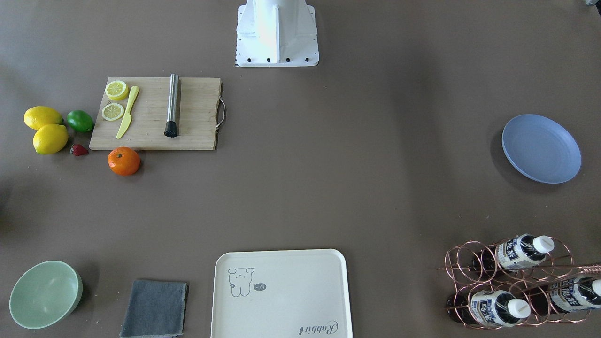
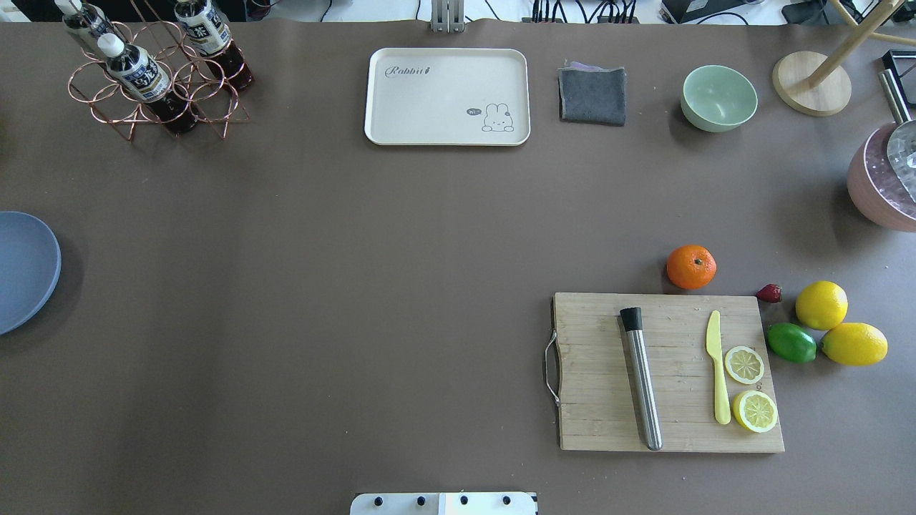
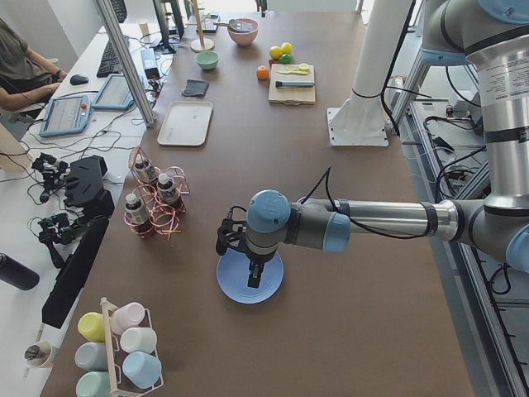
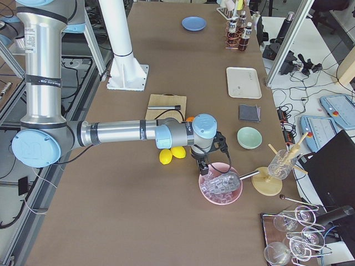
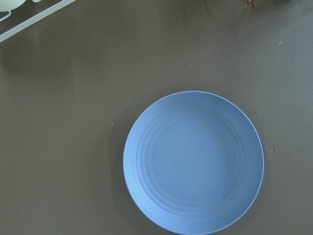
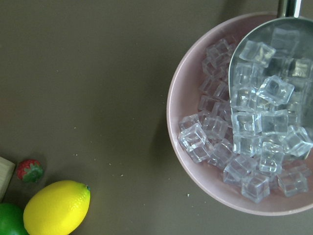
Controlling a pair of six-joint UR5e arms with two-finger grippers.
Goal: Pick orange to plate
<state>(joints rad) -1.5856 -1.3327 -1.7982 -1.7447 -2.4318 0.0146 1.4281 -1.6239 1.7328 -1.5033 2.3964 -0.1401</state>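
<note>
The orange (image 1: pixel 124 161) sits on the table just off the cutting board's far edge (image 2: pixel 691 267), untouched. At the opposite end of the table lies the blue plate (image 1: pixel 541 148), which fills the left wrist view (image 5: pixel 193 161) with nothing on it. My left gripper (image 3: pixel 253 277) hangs right above the plate (image 3: pixel 235 291); it shows only in the exterior left view, so I cannot tell its state. My right gripper (image 4: pixel 203 168) hovers over the pink ice bowl's near rim, a little beyond the orange (image 4: pixel 190 118); whether it is open or shut I cannot tell.
A wooden cutting board (image 2: pixel 608 429) carries a steel muddler, yellow knife and lemon slices. Two lemons (image 2: pixel 821 305), a lime (image 2: pixel 791 342) and a strawberry lie beside it. The pink bowl of ice (image 6: pixel 195 196), cream tray (image 2: pixel 447 96), grey cloth, green bowl (image 2: pixel 718 98) and bottle rack (image 2: pixel 154 71) line the far side.
</note>
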